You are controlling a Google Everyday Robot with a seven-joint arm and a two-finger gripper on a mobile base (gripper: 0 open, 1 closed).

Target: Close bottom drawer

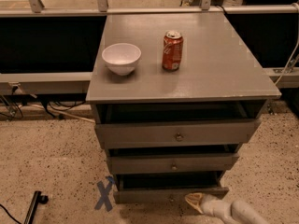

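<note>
1. Bottom drawer point(154, 195): lowest of three, pulled out a little, dark gap showing above its grey front.
2. Pincer point(195, 201): low at the frame's lower right, its tip against or just beside the bottom drawer's front, right of centre. It is clenched.
3. Middle drawer point(173, 163) and top drawer point(177, 133): both ajar.
4. Counter point(219, 69): carries a white bowl point(121, 58) and a red can point(172, 50), upright and apart.
5. Floor: blue X point(104, 195) left of the bottom drawer.

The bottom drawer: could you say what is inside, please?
The bottom drawer shows only a dark strip, nothing visible; the middle drawer hides the rest. The gripper is by the bottom drawer's front.
</note>
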